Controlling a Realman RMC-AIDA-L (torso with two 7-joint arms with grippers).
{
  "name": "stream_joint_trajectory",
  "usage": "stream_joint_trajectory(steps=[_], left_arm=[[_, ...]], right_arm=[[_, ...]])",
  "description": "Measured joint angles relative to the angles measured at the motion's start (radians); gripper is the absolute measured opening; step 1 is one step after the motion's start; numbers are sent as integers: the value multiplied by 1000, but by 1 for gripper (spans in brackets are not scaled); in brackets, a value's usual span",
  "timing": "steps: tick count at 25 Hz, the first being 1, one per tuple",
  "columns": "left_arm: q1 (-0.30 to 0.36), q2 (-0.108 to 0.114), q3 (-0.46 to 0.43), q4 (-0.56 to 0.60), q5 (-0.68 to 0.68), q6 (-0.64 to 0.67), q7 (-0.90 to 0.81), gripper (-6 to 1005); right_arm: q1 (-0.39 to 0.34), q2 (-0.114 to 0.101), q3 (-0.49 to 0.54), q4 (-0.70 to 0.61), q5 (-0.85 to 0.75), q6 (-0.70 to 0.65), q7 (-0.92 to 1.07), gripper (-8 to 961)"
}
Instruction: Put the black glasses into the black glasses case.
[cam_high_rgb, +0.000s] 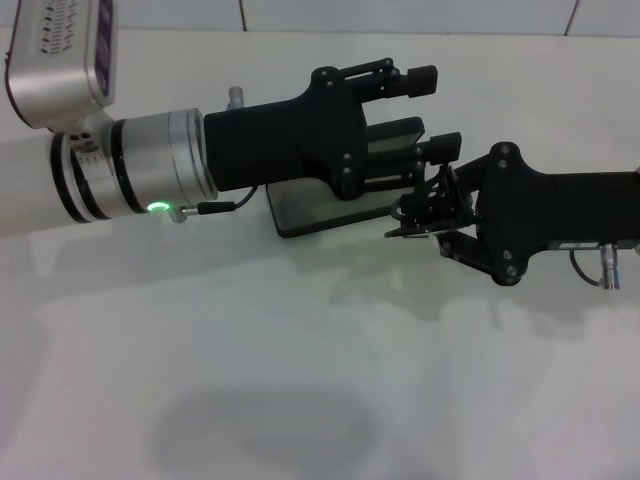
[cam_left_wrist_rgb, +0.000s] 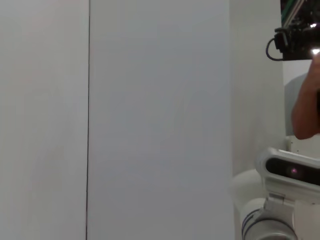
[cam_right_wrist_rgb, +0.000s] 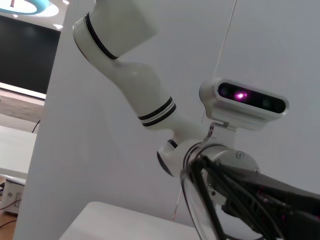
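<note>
The right gripper (cam_high_rgb: 432, 207), reaching in from the right, pinches the thin black wire-framed glasses (cam_high_rgb: 425, 212) just beside the near right corner of the open rectangular black glasses case (cam_high_rgb: 320, 208) with its grey lining. The left gripper (cam_high_rgb: 418, 110) hangs over that case with its jaws spread wide and holding nothing. The likely trouble is crowding: the two grippers sit nearly touching, so the slim frame could snag, twist in the grip, or land half across the case edge on the white table (cam_high_rgb: 300, 380)
</note>
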Motion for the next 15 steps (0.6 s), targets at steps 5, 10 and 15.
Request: stream_joint_trajectory(steps=[5, 10, 15], left_arm=[[-7, 2, 0, -2, 26, 0, 10, 709], [-8, 2, 0, -26, 14, 0, 10, 709], [39, 5, -1, -54, -121, -1, 7, 709]], right_arm=[[-2, -2, 0, 0, -2, 0, 2, 115], [-6, -6, 1, -1, -10, 0, 3, 117], [-27, -6, -1, -37, -39, 63, 6, 125]])
